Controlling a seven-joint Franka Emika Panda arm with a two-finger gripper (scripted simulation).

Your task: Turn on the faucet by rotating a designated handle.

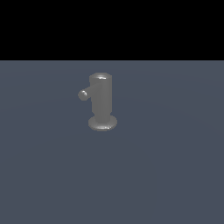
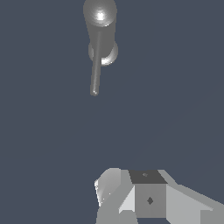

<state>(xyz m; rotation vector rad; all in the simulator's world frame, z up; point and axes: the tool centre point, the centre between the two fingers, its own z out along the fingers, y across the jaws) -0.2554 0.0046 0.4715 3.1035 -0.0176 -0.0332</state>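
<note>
The faucet (image 1: 101,98) is a grey glossy upright cylinder on a round disc base, standing mid-floor in the exterior view. Its handle (image 1: 84,94), a thin rod with a rounded tip, sticks out of the upper body toward the exterior view's left. The arm does not show in that view. In the wrist view I look down on the faucet (image 2: 100,17), and the handle (image 2: 95,65) runs from it toward my gripper (image 2: 131,188). The gripper is well short of the rod's tip and touches nothing. Only part of its fingers shows, so the jaw gap is unclear.
The faucet stands on a flat, dark blue-grey floor (image 1: 166,175). A black band fills the upper part of the exterior view. No other objects show.
</note>
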